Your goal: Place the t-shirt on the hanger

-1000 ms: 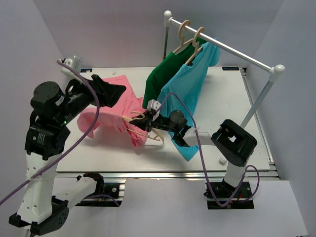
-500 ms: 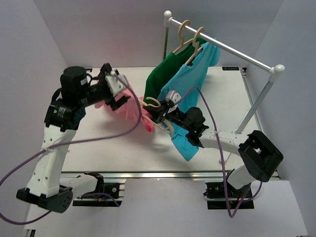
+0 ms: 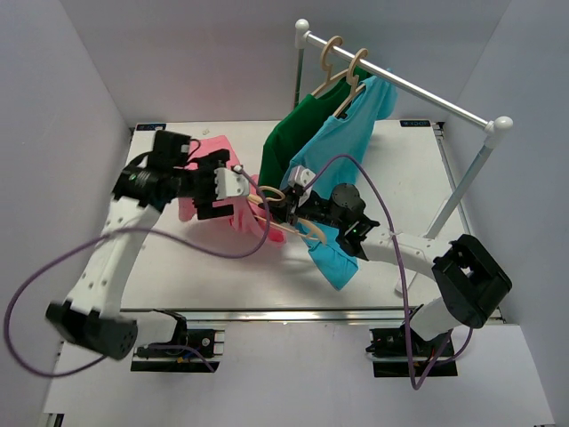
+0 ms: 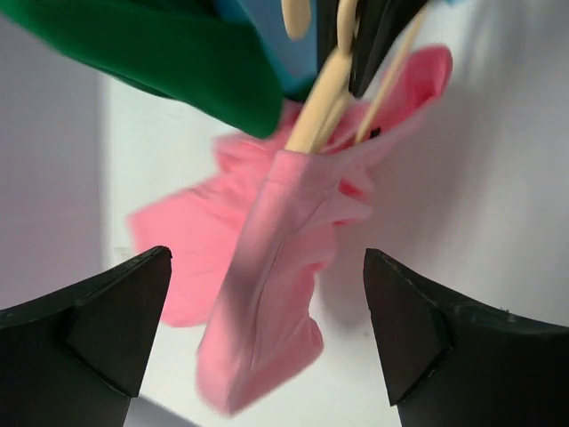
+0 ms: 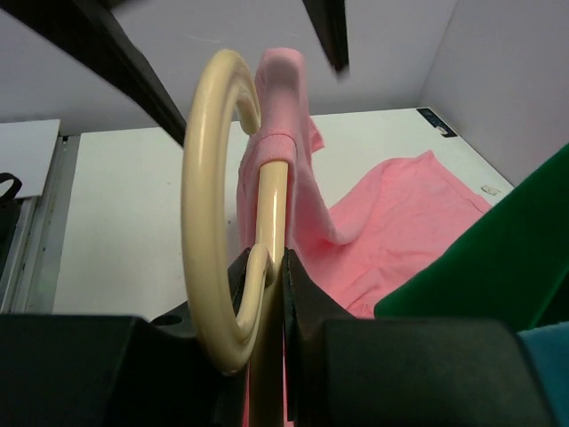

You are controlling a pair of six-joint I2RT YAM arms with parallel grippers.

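The pink t-shirt (image 3: 206, 160) lies partly on the table, and one part (image 3: 256, 221) hangs over an arm of the pale wooden hanger (image 3: 271, 193). My right gripper (image 3: 286, 209) is shut on the hanger's neck below the hook and holds it above the table. In the right wrist view the hook (image 5: 200, 205) curves up from the shut gripper (image 5: 283, 267), with pink cloth (image 5: 283, 98) draped on the arm beyond. My left gripper (image 3: 233, 197) is open and empty just left of the hanger. In the left wrist view the hanging cloth (image 4: 267, 302) shows beyond its fingers (image 4: 116, 320), below the hanger (image 4: 324, 98).
A dark green shirt (image 3: 284, 142) and a teal-blue shirt (image 3: 333, 156) hang on their own hangers from the white rail (image 3: 400, 84) at the back right, right behind the held hanger. The rail's post (image 3: 462, 191) stands at the right. The white walls close in the table.
My left arm has lowered and turned its open gripper to the left of the hanger. My right gripper has lifted the hanger back and to the right, and pink cloth has come up with it.
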